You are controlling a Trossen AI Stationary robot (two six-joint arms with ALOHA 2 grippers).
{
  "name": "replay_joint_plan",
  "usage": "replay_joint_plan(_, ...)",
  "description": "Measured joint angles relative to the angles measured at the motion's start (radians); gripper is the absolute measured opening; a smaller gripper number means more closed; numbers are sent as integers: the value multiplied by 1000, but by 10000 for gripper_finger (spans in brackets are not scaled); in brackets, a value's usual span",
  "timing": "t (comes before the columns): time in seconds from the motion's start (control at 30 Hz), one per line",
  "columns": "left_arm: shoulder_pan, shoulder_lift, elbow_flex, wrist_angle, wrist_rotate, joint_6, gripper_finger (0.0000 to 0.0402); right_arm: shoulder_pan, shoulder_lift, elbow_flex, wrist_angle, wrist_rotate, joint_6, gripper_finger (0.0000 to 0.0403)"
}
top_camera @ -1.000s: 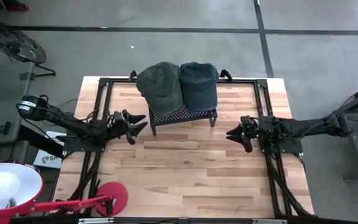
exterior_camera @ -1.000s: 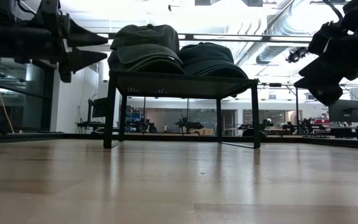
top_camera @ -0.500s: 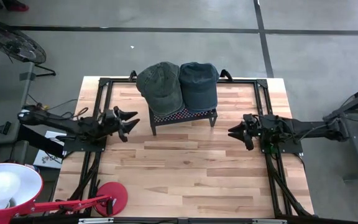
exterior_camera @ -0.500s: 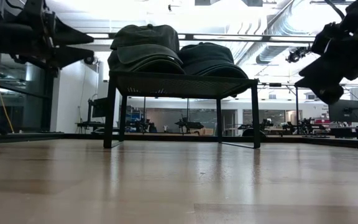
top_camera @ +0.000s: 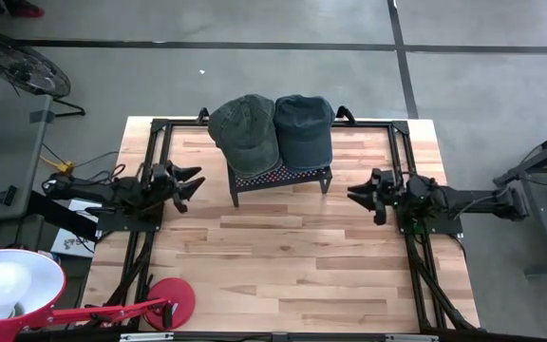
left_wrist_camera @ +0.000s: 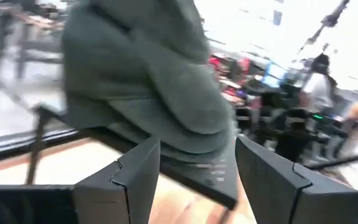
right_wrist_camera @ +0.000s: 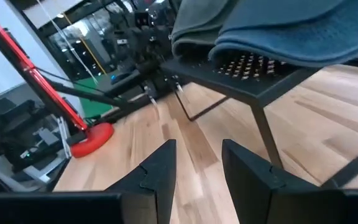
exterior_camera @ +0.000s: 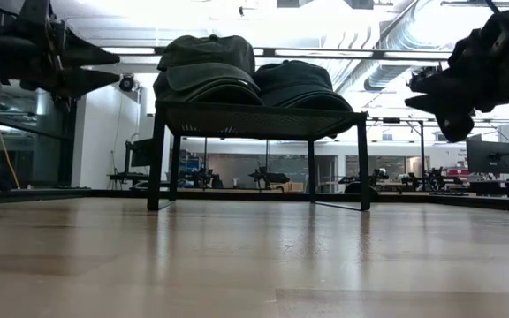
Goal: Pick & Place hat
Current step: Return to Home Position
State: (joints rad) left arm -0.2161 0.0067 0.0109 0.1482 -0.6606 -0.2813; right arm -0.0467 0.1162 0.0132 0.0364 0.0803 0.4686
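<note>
Seen from above, the dark green caps (top_camera: 242, 131) and the dark blue caps (top_camera: 304, 128) hide most of the small black shelf (top_camera: 281, 178) that carries them, at the upper middle of the frame. Only its perforated front strip and two legs show. The number of caps in each stack cannot be counted there. The low view shows layered brims, with the green stack a little taller and the blue one touching it. The right wrist view cuts both stacks off at its top edge.

The left gripper (top_camera: 196, 180) hangs at the left of the high view, near the shelf but apart from it. Its fingers are about half open with nothing between them. The right gripper (top_camera: 353, 196) is at the right, slightly nearer the shelf, with a narrower gap between its fingers and also empty.

The tabletop (top_camera: 283, 266) is pale wood planks inside a black frame (top_camera: 160, 128), and it stands on a grey floor (top_camera: 254, 66) crossed by dark lines. A red lamp (top_camera: 8, 285) is cut off at the lower left corner, and its round base (top_camera: 171, 297) rests on the tabletop. Behind the shelf the low view shows a bright hall with ceiling ducts and desks. Figures far off in the left wrist view are hard to make out.
</note>
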Motion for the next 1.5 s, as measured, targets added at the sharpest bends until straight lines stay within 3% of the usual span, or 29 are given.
replay_joint_plan(0.2,0,4,2,-89,-108,-63,206,0,0,-3,2,-23,-60,122)
replay_joint_plan(0.57,0,12,4,-95,-55,-64,206,0,1,-2,-15,-63,-288,122)
replay_joint_plan(1.5,0,12,5,-96,-54,-64,206,0,1,-3,-13,-62,-287,122)
